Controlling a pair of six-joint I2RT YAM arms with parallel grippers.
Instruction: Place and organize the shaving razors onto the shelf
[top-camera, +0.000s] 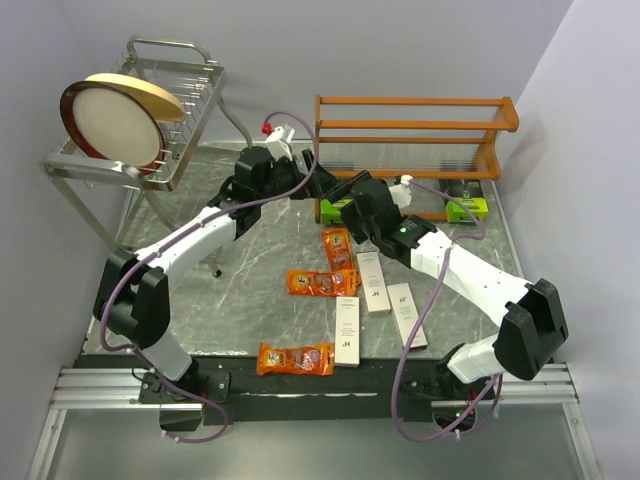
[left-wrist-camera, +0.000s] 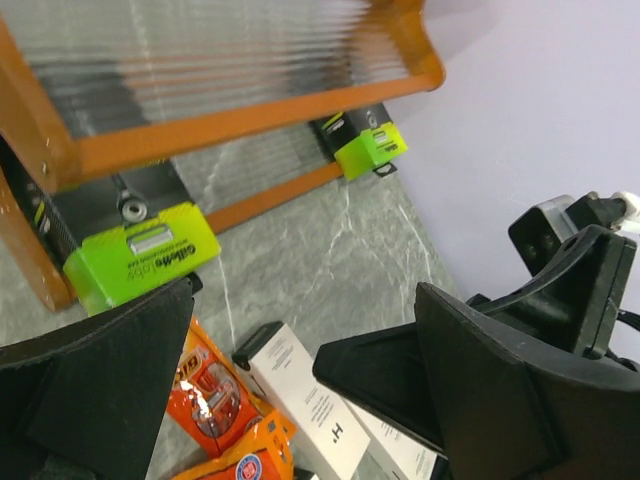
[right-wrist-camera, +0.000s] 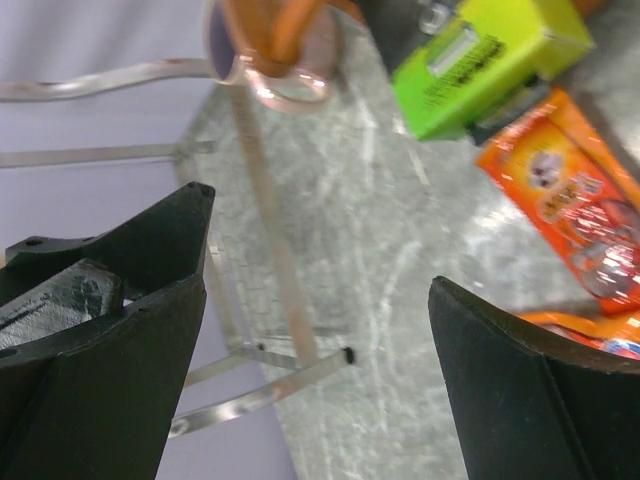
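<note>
Your grey marbled desk (top-camera: 250, 290) carries everything. At its far edge stands the orange-brown shelf (top-camera: 415, 125), wider than tall, and its upper tiers hold nothing you can see. To the far left is the silver wire rack (top-camera: 190, 120), with a round plate (top-camera: 110, 125) leaning in it.

Both arms reach in toward the shelf's left end. Your left hand (left-wrist-camera: 305, 290) hangs above the desk just before the shelf, its fingers spread wide with nothing between them. Your right hand (right-wrist-camera: 318, 240) is beside it, also spread apart and holding nothing.

Three long white boxes (top-camera: 373, 282) lie flat mid-desk, two side by side and one nearer the arm bases. Three orange packets (top-camera: 322, 282) lie around them: one angled toward the shelf, one just left of the boxes, and one at the near edge. Two green packs (top-camera: 466, 208) sit at the foot of the shelf, one at each end, each poking out over the lowest front rail.
</note>
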